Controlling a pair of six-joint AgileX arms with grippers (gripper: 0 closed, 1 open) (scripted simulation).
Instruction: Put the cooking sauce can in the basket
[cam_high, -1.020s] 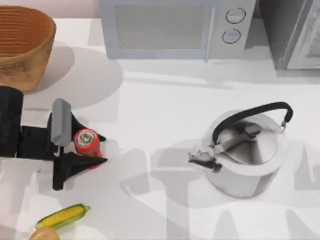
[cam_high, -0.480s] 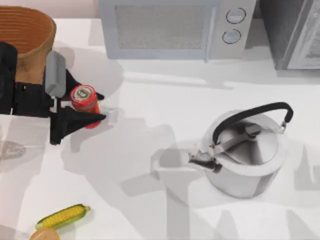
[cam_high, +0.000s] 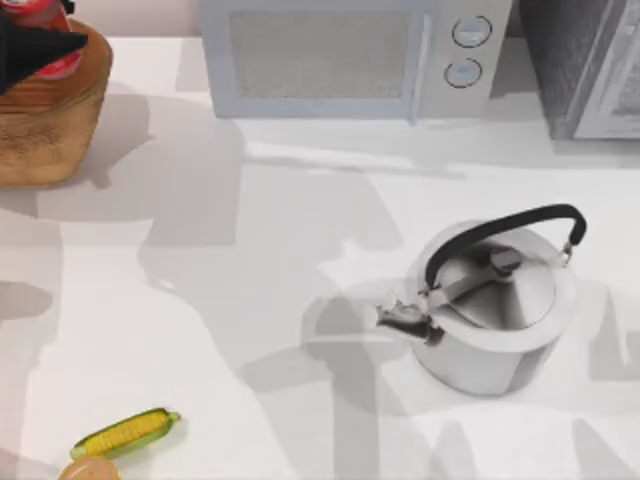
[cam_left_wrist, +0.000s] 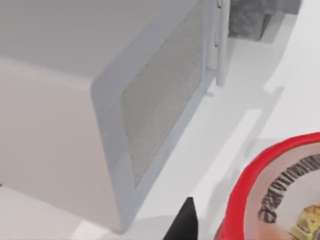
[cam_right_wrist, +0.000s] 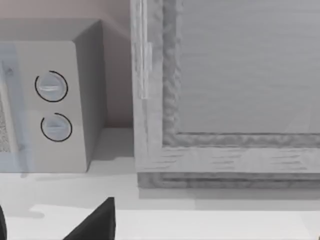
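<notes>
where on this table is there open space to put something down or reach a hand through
The widest bare patch is mid-table, bordered by the microwave behind, the kettle to the right and the basket to the left. The front strip between the corn cob and kettle is also free. The back left corner is crowded: the left gripper holds the cooking sauce can over the basket.

A rendered kitchen is shown. A pale microwave (cam_high: 350, 58) with two round dials (cam_high: 468, 50) is set along the desk's (cam_high: 280, 300) far edge at 12 o'clock, and a grey cabinet-like unit (cam_high: 585, 65) is placed beside it at 1 o'clock. A steel kettle (cam_high: 495, 305) with a black handle is seen at 4 o'clock, a corn cob (cam_high: 125, 433) at 7 o'clock, and a wicker basket (cam_high: 50, 130) at 10 o'clock.
</notes>
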